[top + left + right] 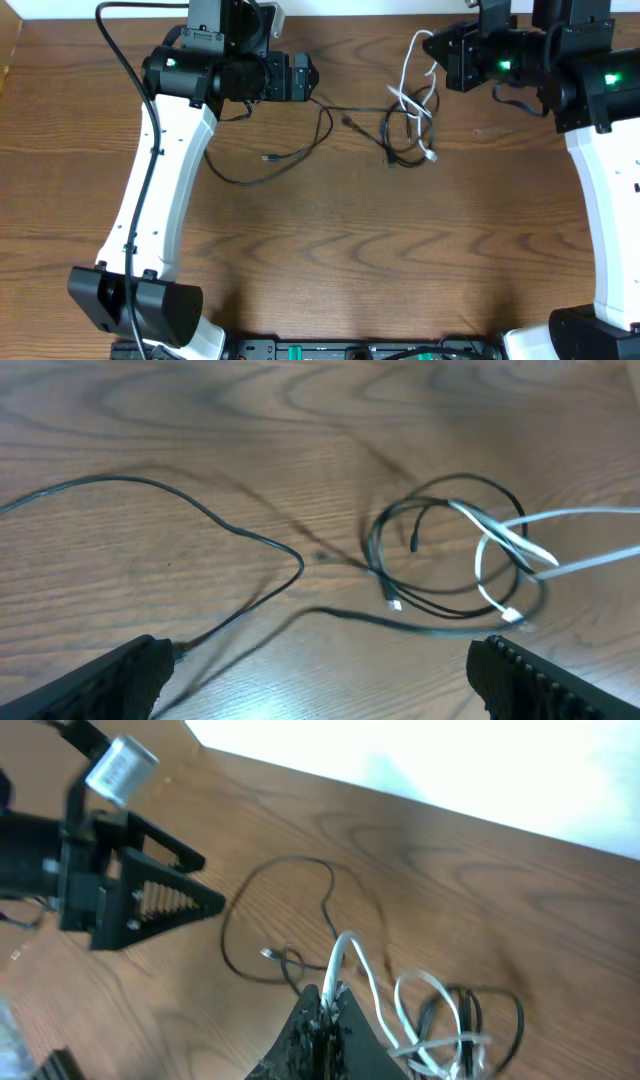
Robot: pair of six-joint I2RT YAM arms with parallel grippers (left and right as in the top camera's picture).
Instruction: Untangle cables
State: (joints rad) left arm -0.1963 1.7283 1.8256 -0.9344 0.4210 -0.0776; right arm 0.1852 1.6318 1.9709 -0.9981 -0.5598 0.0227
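Note:
The white cable (pixel 404 76) runs from my right gripper (pixel 440 56) down into a tangle of small loops with the black cable (pixel 326 125) at the table's back middle. My right gripper (pixel 328 1005) is shut on the white cable (pixel 345 955) and holds that end lifted. The black cable (pixel 300 860) trails left from the tangle in a long loose curve. My left gripper (pixel 305 78) hangs open just left of the tangle. In the left wrist view its fingers (pixel 330 680) are wide apart, and the black cable (pixel 230 528) passes beside the left finger. The white cable (pixel 580 515) enters from the right.
The brown wooden table (pixel 350 260) spreads in front of the cables. The table's far edge (pixel 420 805) meets a white surface just behind the tangle. Thick black arm cabling (pixel 120 60) arcs over the left arm.

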